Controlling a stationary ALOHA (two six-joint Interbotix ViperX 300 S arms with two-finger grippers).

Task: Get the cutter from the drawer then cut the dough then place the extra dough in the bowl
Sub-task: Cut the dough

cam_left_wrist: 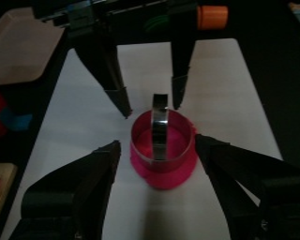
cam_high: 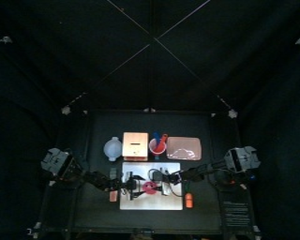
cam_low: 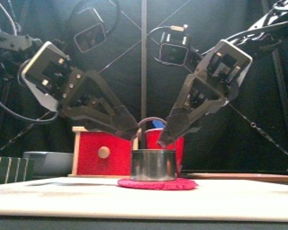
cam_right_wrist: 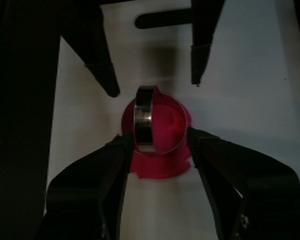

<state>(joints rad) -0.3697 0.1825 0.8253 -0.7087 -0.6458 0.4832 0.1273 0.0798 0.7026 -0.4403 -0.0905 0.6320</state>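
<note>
Soft pink dough lies on the board under the stiff, light metal cutter, best gripped by its rim, left end effector and right end effector both spread beside it.

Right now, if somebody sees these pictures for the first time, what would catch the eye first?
The round metal cutter stands on the flat red dough disc, near the middle of the white cutting board. The left gripper and the right gripper lean down to it from either side, jaws open.
</note>
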